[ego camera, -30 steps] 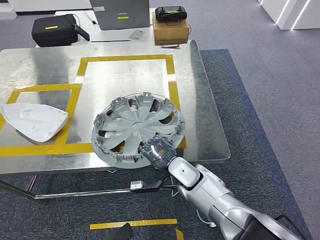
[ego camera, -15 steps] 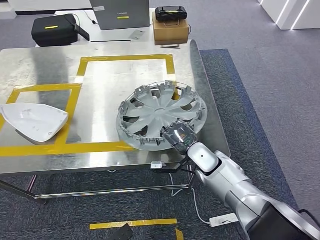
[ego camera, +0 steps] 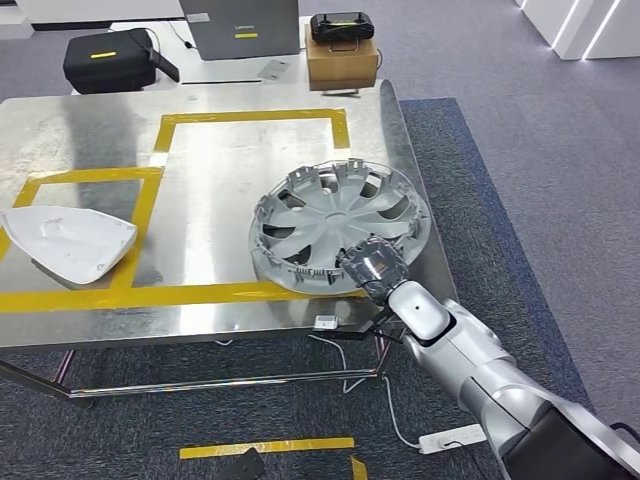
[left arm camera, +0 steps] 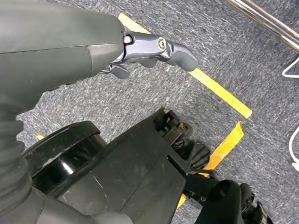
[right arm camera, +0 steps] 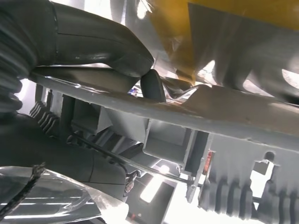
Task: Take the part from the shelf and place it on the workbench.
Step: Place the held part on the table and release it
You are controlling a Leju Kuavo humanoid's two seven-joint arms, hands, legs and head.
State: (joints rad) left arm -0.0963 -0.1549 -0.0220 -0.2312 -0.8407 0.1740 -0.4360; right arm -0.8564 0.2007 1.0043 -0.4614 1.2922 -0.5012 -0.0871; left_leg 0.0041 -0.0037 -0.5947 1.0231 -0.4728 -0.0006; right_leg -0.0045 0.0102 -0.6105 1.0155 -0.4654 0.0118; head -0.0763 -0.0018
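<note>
A silver wheel cover [ego camera: 340,225] lies inner side up over the right part of the steel workbench [ego camera: 98,130], across the yellow tape frame. My right hand [ego camera: 373,268] grips its near rim; in the right wrist view the thumb [right arm camera: 105,44] presses on the grey rim [right arm camera: 211,116] from one side with fingers [right arm camera: 53,154] beneath. My left hand [left arm camera: 151,49] hangs above the carpet, fingers stretched out and holding nothing.
A white curved shell part [ego camera: 64,243] lies at the workbench's left. Behind the bench sit a black case [ego camera: 113,58], a grey laptop-like box [ego camera: 241,25] and a cardboard box [ego camera: 341,55] with a black device on it. Cables [ego camera: 362,375] and a power strip [ego camera: 449,438] lie on the carpet.
My right hand has carried the wheel cover to the right and a little farther onto the bench, from the near edge toward the right side.
</note>
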